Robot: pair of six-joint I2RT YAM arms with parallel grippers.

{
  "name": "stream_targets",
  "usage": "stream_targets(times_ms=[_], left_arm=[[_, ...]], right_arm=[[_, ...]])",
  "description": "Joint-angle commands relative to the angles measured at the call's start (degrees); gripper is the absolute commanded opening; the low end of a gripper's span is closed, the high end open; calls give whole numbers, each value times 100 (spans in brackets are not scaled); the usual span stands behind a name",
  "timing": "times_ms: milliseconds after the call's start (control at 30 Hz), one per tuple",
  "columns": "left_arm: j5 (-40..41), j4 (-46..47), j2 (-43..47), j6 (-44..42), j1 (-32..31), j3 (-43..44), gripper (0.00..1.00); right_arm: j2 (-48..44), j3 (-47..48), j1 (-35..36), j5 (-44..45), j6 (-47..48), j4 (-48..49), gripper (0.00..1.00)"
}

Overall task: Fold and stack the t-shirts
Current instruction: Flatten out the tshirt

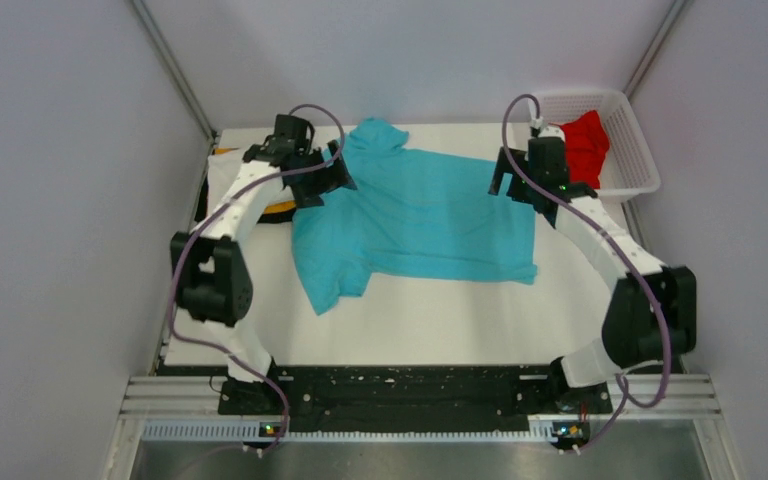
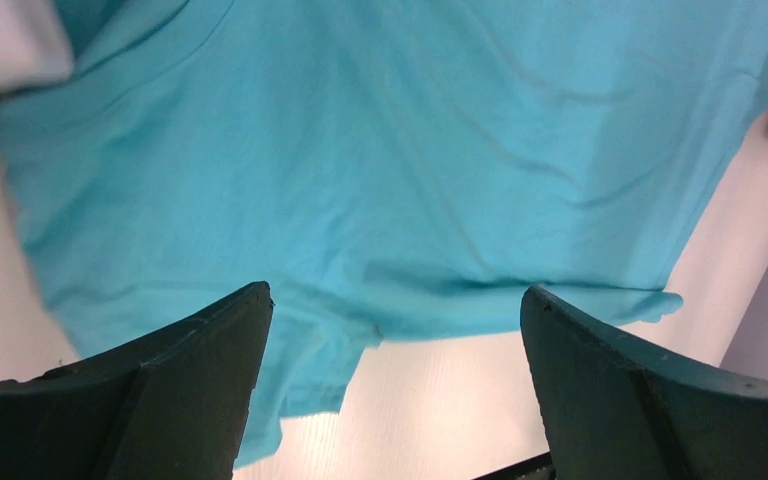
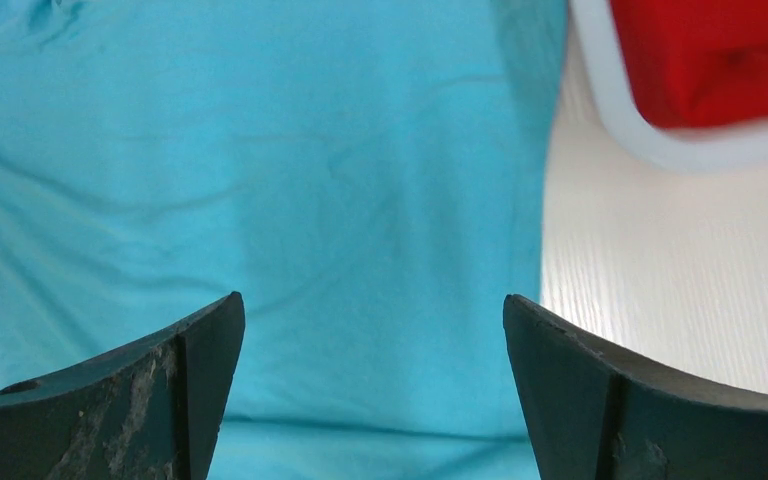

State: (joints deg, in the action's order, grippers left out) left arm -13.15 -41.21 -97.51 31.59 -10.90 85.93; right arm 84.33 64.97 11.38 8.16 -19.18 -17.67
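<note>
- White table (image 1: 430,325): carries the shirts, the basket and both arms, which are bolted at its near edge.
- Turquoise-blue t-shirt (image 1: 420,215): lies spread open on the middle of the table, turned sideways, neck end toward the left and hem toward the right; one sleeve points to the far side, the other to the near side; shows shallow wrinkles and a slightly rumpled near edge. Fills most of the left wrist view (image 2: 390,150) and the right wrist view (image 3: 260,180).
- Left arm (image 1: 230,215) and right arm (image 1: 600,235): curve in over the table from either side and reach toward opposite ends of the turquoise shirt.
- White mesh basket (image 1: 638,150): sits at the far right corner, just beside the shirt's hem end but apart from it.
- Red t-shirt (image 1: 588,140): sits bunched inside the basket, lying below its rim.
- Left gripper (image 2: 395,295): hangs over the neck end with jaws spread wide, holding nothing.
- Right gripper (image 3: 372,300): hangs over the hem end, close to the cloth's right edge, jaws likewise spread wide with nothing between them.
- Yellow-orange t-shirt (image 1: 282,207): shows only as a sliver beside the left arm, mostly hidden.
</note>
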Motion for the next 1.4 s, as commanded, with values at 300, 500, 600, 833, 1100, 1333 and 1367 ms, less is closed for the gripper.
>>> stream_targets(times_ms=[300,500,600,833,1100,1333,1367], left_arm=[[360,-254,2858,821,9,-3961,82],[-126,586,3006,1166,0,-4997,78],[-35,1128,2826,1237,-18,-5249,78],[-177,1958,1863,1261,-44,-5217,63],[253,1586,1729,1124,-66,-5004,0],[495,814,2204,1032,-71,-4761,0],[501,719,2288,1004,-66,-4740,0]], right_arm=[[-1455,-2100,-245,509,-1289,-1195,90],[-1095,-2423,-251,637,-1422,-752,78],[-841,-2520,-250,621,-1426,-408,72],[-546,-2462,-263,540,-1385,-197,62],[-840,-2348,-259,709,-1343,-1030,23],[-1217,-2084,-259,613,-1343,-2046,9],[-1269,-2024,-263,580,-1347,-2203,7]])
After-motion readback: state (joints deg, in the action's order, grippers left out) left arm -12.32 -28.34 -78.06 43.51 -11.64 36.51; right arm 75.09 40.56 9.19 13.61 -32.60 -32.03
